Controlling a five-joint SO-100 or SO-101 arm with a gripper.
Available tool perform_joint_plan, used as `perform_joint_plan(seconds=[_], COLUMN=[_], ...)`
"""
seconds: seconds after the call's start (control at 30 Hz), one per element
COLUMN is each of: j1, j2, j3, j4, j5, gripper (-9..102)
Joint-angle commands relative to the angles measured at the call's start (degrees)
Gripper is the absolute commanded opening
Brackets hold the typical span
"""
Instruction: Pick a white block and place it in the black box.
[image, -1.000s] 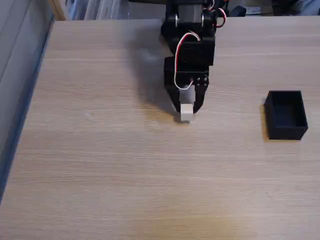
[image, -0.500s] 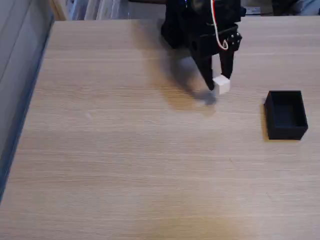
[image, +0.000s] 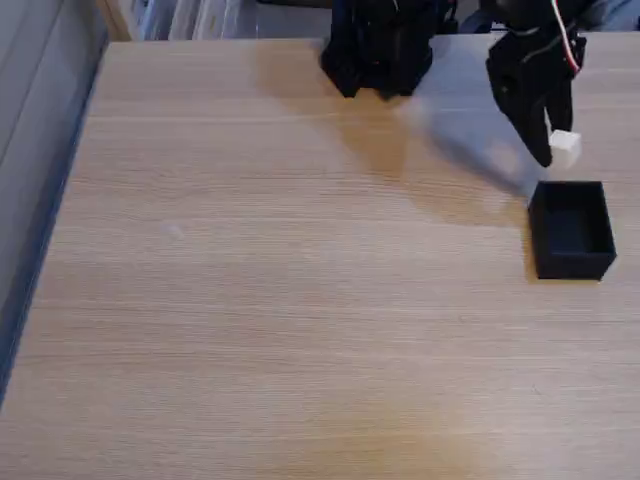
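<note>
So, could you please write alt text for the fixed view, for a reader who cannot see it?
A black robot arm holds the white block in its gripper, in the picture just above the far edge of the open black box, at the right of a light wooden table. The arm's base stands at the far edge of the table.

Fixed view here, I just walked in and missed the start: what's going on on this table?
A black robot arm's gripper is carrying the white block, clamped between its fingers and held above the wooden table. It sits just beyond the far edge of the black box, near the right side of the view. The box is open-topped and looks empty, so the block has not yet been dropped in.
</note>
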Motion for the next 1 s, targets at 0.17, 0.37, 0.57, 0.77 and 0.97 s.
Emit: perform_joint_plan(seconds=[0.17, 0.37, 0.57, 0.77, 0.97], j1=[1.7, 3.1, 4.5, 6.2, 11.5], j2=[-12.7, -18.4, -18.2, -12.7, 0.4], j3=[-7.4, -11.3, -9.9, -4.9, 7.4], j4=[-9.4, -11.5, -13.5, -13.4, -9.8], j5=[-0.4, 3.2, 5.1, 5.0, 6.5], gripper=[0, 13, 24, 18, 0])
